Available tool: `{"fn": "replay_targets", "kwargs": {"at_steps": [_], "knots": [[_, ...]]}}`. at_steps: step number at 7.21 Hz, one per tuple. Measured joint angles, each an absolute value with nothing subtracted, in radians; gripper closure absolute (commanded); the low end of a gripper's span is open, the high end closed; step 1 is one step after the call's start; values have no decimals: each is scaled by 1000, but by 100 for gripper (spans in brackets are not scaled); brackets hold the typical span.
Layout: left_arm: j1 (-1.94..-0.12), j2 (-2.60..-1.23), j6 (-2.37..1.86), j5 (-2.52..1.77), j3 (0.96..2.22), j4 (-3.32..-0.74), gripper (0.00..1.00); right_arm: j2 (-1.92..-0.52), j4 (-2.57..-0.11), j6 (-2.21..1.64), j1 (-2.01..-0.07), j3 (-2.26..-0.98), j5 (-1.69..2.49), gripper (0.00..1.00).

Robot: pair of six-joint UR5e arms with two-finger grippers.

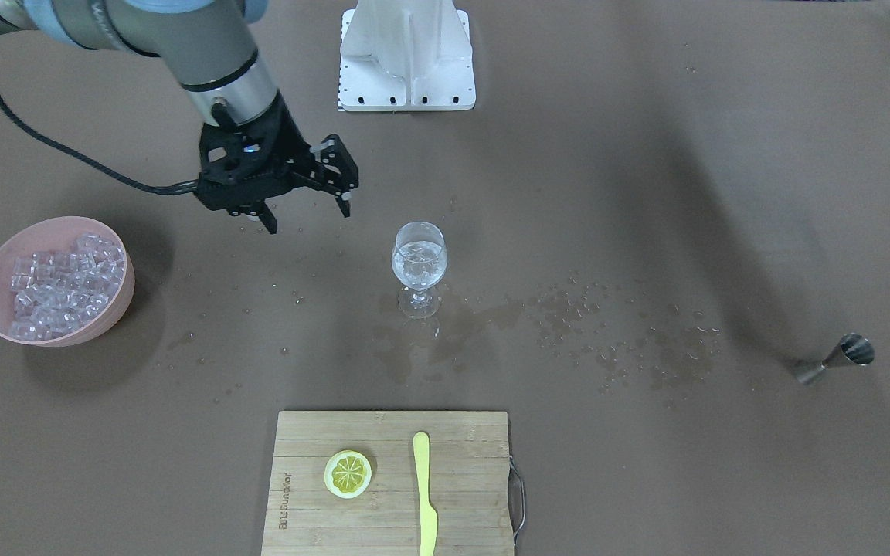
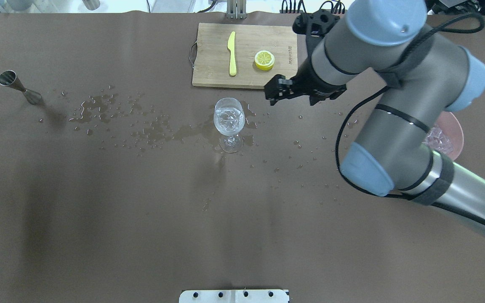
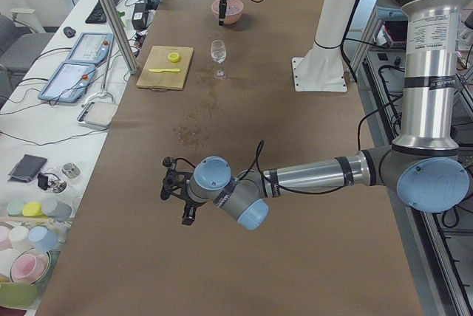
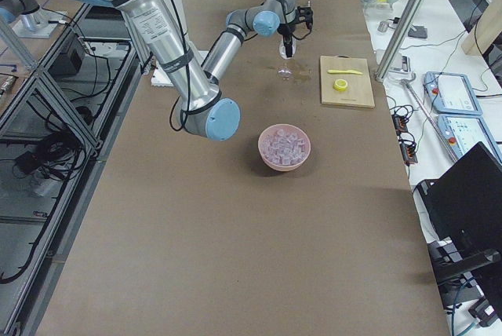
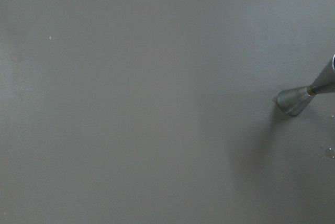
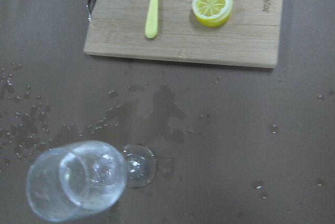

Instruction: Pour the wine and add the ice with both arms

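Hovering empty, jaws apart, near the wine glass (image 1: 419, 262), the right gripper (image 1: 309, 221) seems mid ice-adding; next it must fetch an ice cube (image 1: 62, 286) from the pink bowl (image 1: 119, 307).

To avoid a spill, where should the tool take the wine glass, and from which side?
Probably by the thin stem under the bowl, coming level from the robot's right, where the right tool is open. The wine glass stands upright, holding wine; its bowl is wide.

place: robotics lab | signs: arms (image 4: 169, 45), aluminium frame post (image 3: 112, 17), side bench (image 3: 37, 135) with tablets (image 3: 68, 80), keyboard (image 3: 100, 7), laptop (image 4: 471, 195)
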State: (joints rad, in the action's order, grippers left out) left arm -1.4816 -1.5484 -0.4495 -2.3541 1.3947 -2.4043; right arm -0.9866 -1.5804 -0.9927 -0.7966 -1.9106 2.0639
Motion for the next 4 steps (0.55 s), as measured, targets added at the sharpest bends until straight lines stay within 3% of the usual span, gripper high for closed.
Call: {"fn": "replay_targets", "kwargs": {"at_steps": [4], "knots": [[-1441,-1605,-350,-2413,1515,-2025,2,-1345,-1592,-522,-1097,-1998,2261,0]]}}
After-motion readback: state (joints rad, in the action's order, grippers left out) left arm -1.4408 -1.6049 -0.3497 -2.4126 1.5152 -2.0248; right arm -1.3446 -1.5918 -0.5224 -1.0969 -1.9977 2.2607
